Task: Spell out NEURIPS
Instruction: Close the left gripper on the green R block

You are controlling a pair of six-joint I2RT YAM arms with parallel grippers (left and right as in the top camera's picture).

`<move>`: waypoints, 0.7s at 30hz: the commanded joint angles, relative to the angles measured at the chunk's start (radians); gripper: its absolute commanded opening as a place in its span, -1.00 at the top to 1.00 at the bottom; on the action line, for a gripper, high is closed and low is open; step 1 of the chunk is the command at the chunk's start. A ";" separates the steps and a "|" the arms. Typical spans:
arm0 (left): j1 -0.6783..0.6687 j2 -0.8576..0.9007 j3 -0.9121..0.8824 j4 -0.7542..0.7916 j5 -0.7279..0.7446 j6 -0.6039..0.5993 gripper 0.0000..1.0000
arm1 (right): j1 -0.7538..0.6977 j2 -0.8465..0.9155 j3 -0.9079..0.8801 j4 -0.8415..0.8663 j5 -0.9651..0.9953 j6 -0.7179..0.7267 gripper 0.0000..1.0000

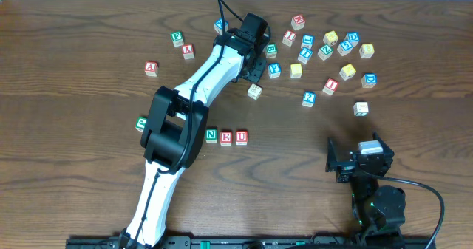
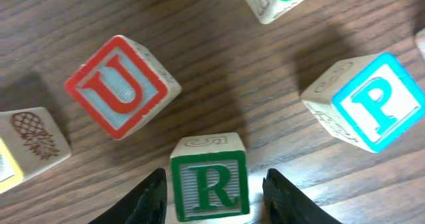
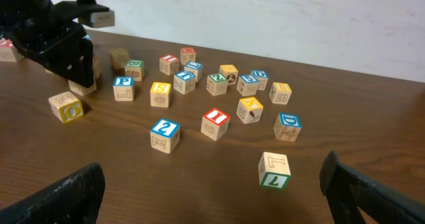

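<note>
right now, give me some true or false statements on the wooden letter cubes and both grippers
1. The green R wooden cube sits on the table between the left gripper's fingers. True.
2. The row near the table's front reads N, E, U, R. False: it holds only the green N wooden cube, red E wooden cube and red U wooden cube.
3. The right gripper holds a cube. False: it is open and empty.
4. The blue P wooden cube lies apart from the R cube. True.
</note>
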 commanded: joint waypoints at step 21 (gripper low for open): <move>-0.002 0.010 0.029 0.013 -0.032 0.003 0.07 | -0.005 -0.004 -0.001 -0.004 -0.003 0.004 -0.99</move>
